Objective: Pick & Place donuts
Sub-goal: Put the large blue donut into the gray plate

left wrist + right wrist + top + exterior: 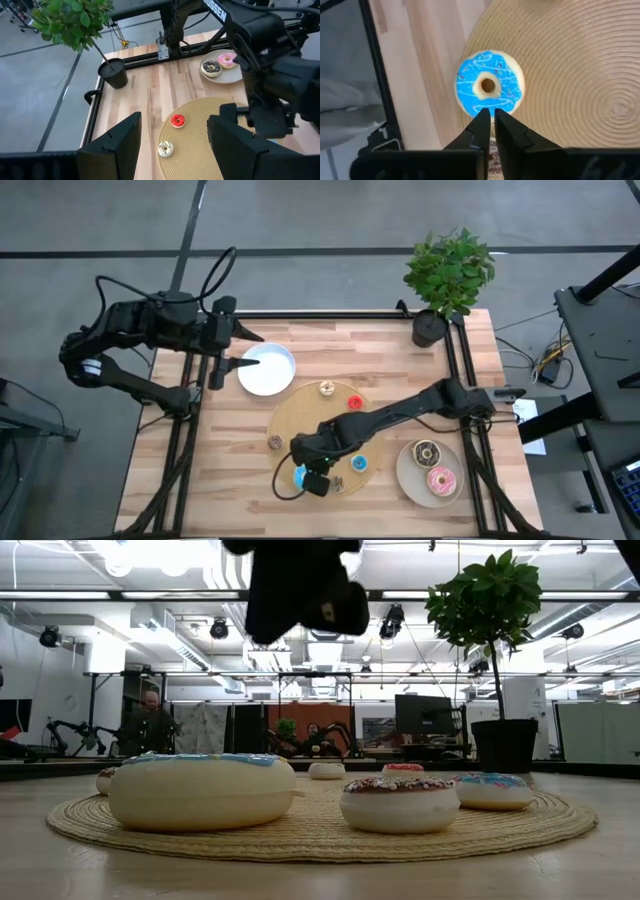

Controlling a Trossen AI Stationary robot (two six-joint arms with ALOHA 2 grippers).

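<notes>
Right end effector over the blue donut, left one waiting by the white plate.

The right end effector [489, 120] hangs above the round woven mat [300, 415], fingers nearly together and holding nothing, just over the blue iced donut [489, 86] near the mat's edge. The left end effector [243, 350], fingers spread, holds nothing beside the white plate [268, 370]. Red [354, 400] and pale donuts [326, 388] lie on the mat; the pink [441, 479] and chocolate donuts [427, 452] sit on the beige plate [408, 475] on the desk [200, 470].
</notes>
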